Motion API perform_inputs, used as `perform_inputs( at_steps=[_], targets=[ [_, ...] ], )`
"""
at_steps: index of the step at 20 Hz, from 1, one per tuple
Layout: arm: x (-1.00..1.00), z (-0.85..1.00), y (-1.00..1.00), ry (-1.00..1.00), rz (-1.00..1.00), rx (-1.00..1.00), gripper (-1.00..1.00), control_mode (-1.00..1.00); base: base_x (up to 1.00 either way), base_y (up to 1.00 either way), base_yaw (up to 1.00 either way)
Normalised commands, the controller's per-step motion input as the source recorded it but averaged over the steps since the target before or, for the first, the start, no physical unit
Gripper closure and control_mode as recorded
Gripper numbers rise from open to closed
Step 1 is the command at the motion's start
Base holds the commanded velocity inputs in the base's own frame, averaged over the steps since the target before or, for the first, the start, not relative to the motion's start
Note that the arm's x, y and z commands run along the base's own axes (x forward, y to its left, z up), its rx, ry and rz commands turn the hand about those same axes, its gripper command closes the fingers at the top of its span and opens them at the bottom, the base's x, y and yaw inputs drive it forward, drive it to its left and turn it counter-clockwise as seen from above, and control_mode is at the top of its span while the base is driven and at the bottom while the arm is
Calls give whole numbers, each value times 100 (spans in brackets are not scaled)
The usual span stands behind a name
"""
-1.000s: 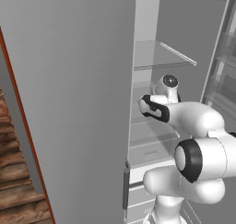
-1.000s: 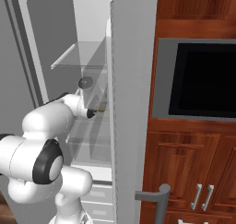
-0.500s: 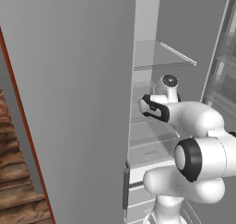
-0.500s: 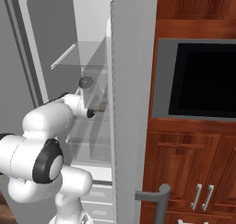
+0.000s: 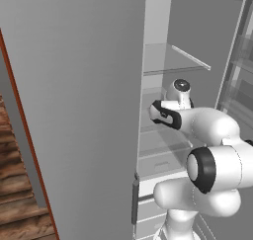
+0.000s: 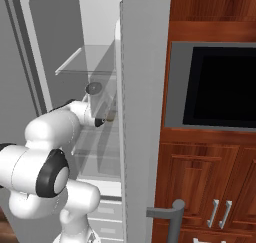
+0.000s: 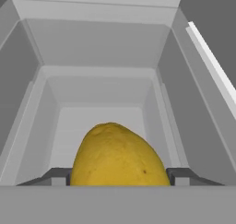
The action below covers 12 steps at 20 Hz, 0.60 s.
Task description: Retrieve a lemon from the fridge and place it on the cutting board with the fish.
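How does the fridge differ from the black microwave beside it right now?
The fridge is pale grey and stands open, its white inside and a glass shelf on show with the arm reaching in; the microwave is black-fronted and shut. The fridge runs tall through the right base view, while the microwave is a short box set in brown wood cabinets. Both have a grey frame.

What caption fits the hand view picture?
Pincer straddling the yellow lemon inside the white fridge.

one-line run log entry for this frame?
phase: grasp | gripper: closed around lemon | place: inside open fridge | board: not reached
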Motion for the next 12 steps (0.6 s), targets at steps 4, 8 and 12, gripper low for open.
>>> perform_inputs(
  at_steps=[4, 8, 12],
  targets=[
    [0, 0, 0, 0, 0, 0, 100, -100, 0, 0, 0],
    [-1, -1, 0, 0, 0, 0, 100, -100, 0, 0, 0],
    [-38, 1, 0, -17, 0, 0, 100, -100, 0, 0, 0]
  ],
)
